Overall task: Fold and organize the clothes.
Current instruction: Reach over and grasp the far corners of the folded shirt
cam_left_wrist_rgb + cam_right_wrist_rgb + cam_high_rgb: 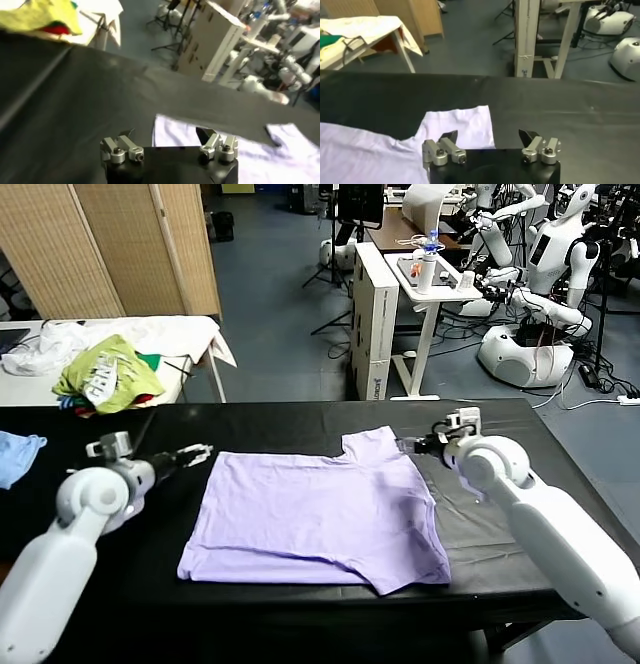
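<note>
The left claw [203, 452] stands wide open and empty just left of the lavender T-shirt [320, 514]; the right claw [408, 445] is open and empty by its far right sleeve. The shirt lies partly folded on the desk [560, 484]; further folds seem left.

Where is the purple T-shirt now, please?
In the head view, the purple T-shirt lies flat in the middle of the black table, between the open left tool and the open right tool.
</note>
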Motion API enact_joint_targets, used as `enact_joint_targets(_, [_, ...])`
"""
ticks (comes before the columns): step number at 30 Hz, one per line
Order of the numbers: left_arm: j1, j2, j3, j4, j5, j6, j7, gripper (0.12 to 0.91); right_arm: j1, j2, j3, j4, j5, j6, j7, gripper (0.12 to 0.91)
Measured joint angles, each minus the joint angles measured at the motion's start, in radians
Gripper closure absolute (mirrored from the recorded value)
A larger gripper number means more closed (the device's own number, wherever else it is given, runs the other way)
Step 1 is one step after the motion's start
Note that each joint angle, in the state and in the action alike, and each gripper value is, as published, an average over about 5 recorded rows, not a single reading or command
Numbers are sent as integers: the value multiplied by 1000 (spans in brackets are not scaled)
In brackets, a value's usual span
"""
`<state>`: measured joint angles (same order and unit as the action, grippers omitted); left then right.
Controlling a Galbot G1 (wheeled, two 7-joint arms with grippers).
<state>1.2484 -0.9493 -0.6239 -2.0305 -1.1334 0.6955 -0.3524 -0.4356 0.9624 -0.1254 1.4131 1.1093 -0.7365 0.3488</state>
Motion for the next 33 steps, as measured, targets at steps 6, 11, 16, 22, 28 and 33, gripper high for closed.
enact_joint_targets(6, [-175,57,79,159,-65,39,21,123,9,25,-10,-41,-14,0,-5,118])
enact_joint_targets(11, [-324,85,170,290,-74,41,79,123,14,44,-11,-62,-25,0,-6,118])
enact_joint_targets(16, [-444,80,257,403,-16,41,137,123,12,51,-13,-73,-31,0,-9,121])
enact_joint_targets(22, [-521,52,330,501,55,41,168,123,17,54,-19,-81,-32,0,-11,251])
enact_joint_targets(28, [-560,30,372,569,102,41,188,123,18,56,-24,-83,-35,1,-12,348])
enact_joint_targets(33, [-575,18,399,595,130,41,199,123,17,65,-21,-93,-54,1,-13,489])
